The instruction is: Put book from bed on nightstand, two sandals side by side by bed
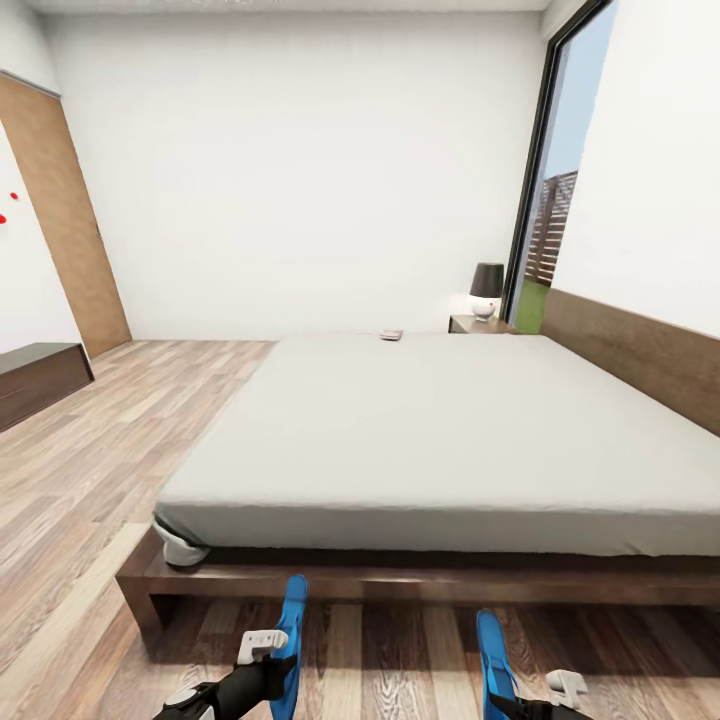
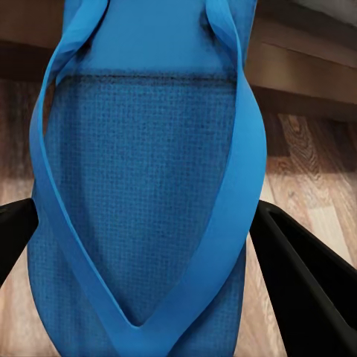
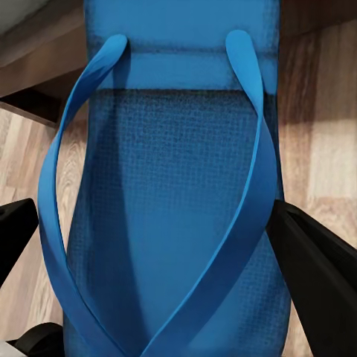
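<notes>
I hold one blue sandal in each hand, low over the floor in front of the bed's (image 1: 430, 430) near side. My left gripper (image 1: 272, 668) is shut on the left sandal (image 1: 293, 635). The left wrist view has that sandal (image 2: 141, 149) between the black fingers (image 2: 301, 271) of the left gripper (image 2: 149, 238). My right gripper (image 1: 515, 702) is shut on the right sandal (image 1: 492, 655); in the right wrist view this sandal (image 3: 171, 149) lies between the right gripper's (image 3: 160, 245) fingers (image 3: 316, 260). The book (image 1: 391, 335) lies at the mattress's far edge. One nightstand (image 1: 478, 324) stands beyond the bed.
The dark wooden bed frame (image 1: 400, 578) juts out just ahead of the sandals. A lamp (image 1: 487, 290) sits on the nightstand beside a tall window (image 1: 560, 190). The headboard (image 1: 640, 355) runs along the right wall. A low dark cabinet (image 1: 40, 378) and a brown door (image 1: 60, 220) are at left.
</notes>
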